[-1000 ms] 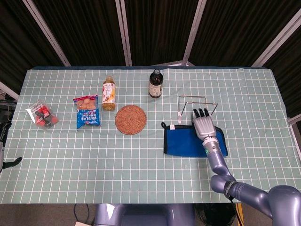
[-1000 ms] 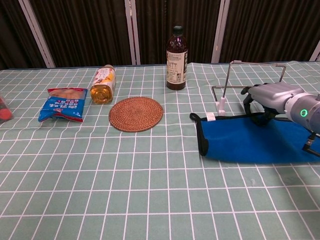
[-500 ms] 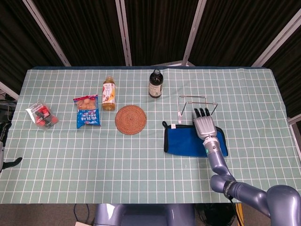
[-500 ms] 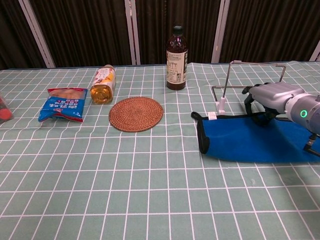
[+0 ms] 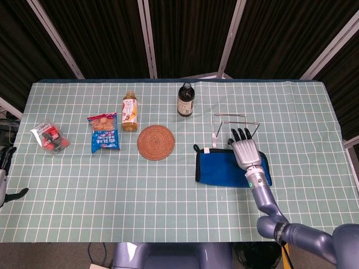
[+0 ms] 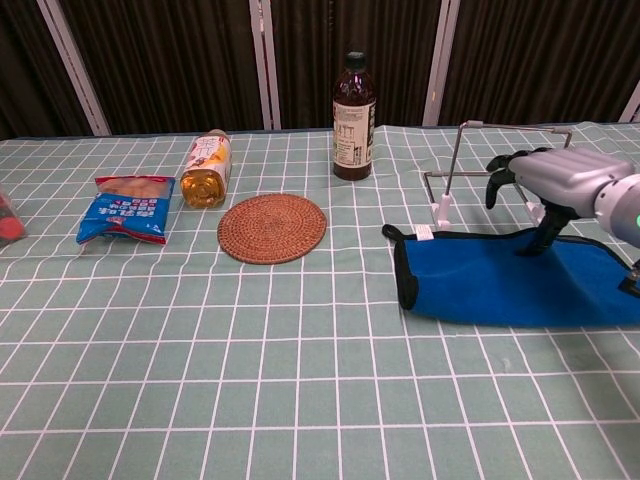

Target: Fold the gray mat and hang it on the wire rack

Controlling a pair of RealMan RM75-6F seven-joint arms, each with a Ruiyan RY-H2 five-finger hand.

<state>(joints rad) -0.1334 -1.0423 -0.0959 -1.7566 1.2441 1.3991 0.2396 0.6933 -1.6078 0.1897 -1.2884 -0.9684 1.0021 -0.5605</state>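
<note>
The mat [image 5: 224, 167] lies flat on the worktop [image 5: 168, 202], just in front of the wire rack [image 5: 235, 124]. What shows is a blue face with a dark bound edge and a small white tag at the corner nearest the rack; we see no gray side from either camera, so we take it to be underneath or inside a fold. We judge it soft, light and limp: it should drape over a wire readily, but a single pinch will let the free end sag and drag. The dark border at its end away from the hand looks like the firmest place to take hold.

The right hand [image 6: 560, 180] hangs above the mat's end nearest the rack, fingers [image 6: 497, 178] spread and curled downward, holding nothing; one dark fingertip reaches down to or near the blue surface, and we cannot tell whether it touches. The left hand [image 5: 4, 180] barely shows at the far worktop edge from the rack, and we cannot tell how its fingers lie.

The rack is a thin wire frame, likely light enough to shift if bumped. A dark bottle [image 6: 353, 118] stands to the left of the rack, and a woven coaster [image 6: 272, 228] lies well away from the mat. The worktop in front of the mat is bare, giving room to fold toward us.
</note>
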